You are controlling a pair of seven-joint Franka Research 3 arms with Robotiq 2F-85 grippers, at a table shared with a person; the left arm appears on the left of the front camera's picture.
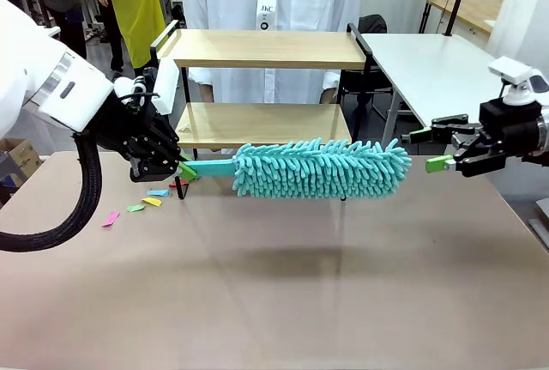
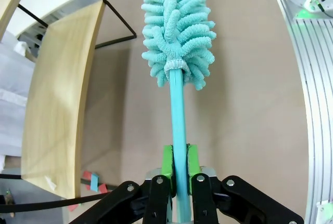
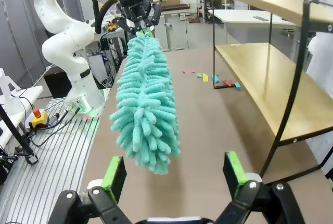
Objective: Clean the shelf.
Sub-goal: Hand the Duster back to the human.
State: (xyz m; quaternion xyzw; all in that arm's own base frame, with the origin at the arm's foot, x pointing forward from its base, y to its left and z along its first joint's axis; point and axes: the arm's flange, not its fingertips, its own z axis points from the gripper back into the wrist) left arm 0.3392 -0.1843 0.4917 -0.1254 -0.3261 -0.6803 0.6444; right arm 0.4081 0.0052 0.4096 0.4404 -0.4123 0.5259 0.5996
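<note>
The left pincer (image 1: 176, 166) pinched the teal duster (image 1: 322, 168) by its handle, held level before the shelf (image 1: 266, 48) for sweeping; the right pincer (image 1: 429, 148) stood spread, empty, beside its tip.

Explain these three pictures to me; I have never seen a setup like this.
Two white robot arms work at a brown table. One picture looks across the table from between the arms; the other two come from cameras on each wrist. The left gripper has its green fingers shut on the handle of a turquoise fluffy duster, held level in front of the shelf, a small two-board wooden rack. The right gripper waits open near the duster's tip. Small coloured paper scraps lie on the table by the shelf. A person in white stands behind.
</note>
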